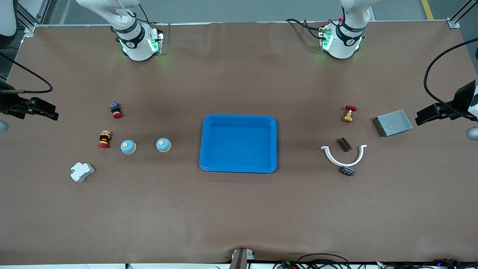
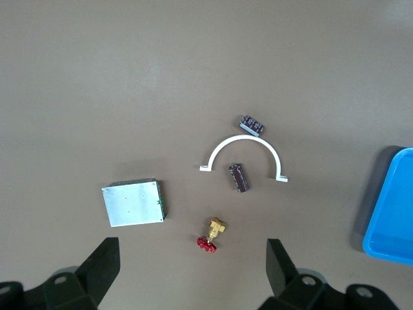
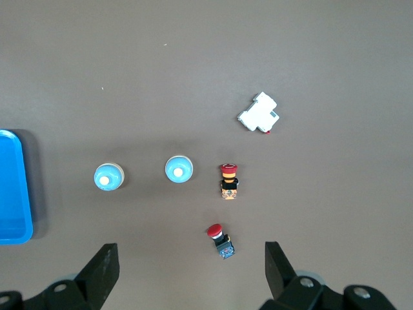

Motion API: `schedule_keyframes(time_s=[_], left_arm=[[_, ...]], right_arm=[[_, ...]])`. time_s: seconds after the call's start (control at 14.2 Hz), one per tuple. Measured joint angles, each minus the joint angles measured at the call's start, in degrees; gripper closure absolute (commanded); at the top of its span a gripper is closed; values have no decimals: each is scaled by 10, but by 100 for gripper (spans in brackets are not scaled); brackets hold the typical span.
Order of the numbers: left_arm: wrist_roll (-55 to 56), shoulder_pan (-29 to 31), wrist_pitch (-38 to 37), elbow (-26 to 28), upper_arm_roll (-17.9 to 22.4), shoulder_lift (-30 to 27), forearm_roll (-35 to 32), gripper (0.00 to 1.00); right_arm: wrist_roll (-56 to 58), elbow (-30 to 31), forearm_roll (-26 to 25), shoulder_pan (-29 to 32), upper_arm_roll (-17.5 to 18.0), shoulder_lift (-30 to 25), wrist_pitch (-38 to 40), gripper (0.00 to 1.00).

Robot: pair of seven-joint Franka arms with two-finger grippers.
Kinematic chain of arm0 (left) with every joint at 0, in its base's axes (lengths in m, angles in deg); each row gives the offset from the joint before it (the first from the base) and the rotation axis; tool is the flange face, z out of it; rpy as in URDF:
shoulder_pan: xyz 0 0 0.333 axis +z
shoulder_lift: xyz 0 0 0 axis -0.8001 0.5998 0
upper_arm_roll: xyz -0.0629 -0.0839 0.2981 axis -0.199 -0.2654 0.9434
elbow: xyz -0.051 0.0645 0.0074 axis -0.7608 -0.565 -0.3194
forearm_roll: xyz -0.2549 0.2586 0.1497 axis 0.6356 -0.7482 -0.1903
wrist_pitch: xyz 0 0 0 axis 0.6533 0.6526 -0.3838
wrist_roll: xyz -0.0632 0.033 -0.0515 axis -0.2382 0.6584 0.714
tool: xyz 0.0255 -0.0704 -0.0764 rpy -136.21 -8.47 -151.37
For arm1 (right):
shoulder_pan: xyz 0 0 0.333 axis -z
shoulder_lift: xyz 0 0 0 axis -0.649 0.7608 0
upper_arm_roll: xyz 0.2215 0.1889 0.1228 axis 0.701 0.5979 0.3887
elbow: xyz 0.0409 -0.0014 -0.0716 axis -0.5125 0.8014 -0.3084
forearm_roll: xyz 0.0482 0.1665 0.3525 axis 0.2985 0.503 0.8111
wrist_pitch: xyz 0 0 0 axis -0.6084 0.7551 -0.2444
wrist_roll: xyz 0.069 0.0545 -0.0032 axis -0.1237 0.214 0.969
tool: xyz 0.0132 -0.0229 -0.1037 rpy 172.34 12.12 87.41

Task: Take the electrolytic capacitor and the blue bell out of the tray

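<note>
Two blue dome bells (image 1: pixel 128 147) (image 1: pixel 163 145) stand between the blue tray (image 1: pixel 239 118) and the right arm's end of the table; they also show in the right wrist view (image 3: pixel 179 169) (image 3: pixel 108 177). Two dark capacitors lie toward the left arm's end, one (image 1: pixel 344 144) inside a white half-ring (image 1: pixel 344 161), one (image 1: pixel 347 171) just outside it; both also show in the left wrist view (image 2: pixel 240 177) (image 2: pixel 251 124). My left gripper (image 2: pixel 191 244) is open and empty, high over the red-handled valve (image 2: pixel 213 234). My right gripper (image 3: pixel 190 246) is open and empty, high over a red push button (image 3: pixel 220 239).
A grey metal box (image 1: pixel 393 122) and the brass valve (image 1: pixel 349 114) lie near the capacitors. Two red push buttons (image 1: pixel 116 110) (image 1: pixel 105 139) and a white breaker (image 1: pixel 81 172) lie near the bells. The tray holds nothing.
</note>
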Motion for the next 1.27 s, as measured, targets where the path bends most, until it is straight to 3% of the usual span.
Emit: schedule_keyframes(time_s=[0.28,0.42,0.64,0.78,1.27], left_arm=[[-1,-6,0,0,1,6,6,0],[-1,-41,1,1,19,10,6,0],[2,-187,2,-1,156,10,9,0],[1,-224,8,-1,210,8,32,0],[-6,-205,41,29,220,-21,51,0]], right_arm=[[0,0,8,8,0,-9,0,0],[0,0,10,10,0,-13,-1,0],[0,0,11,10,0,-14,-2,0],[0,0,11,10,0,-14,-2,0],[0,4,11,10,0,-25,-19,0]])
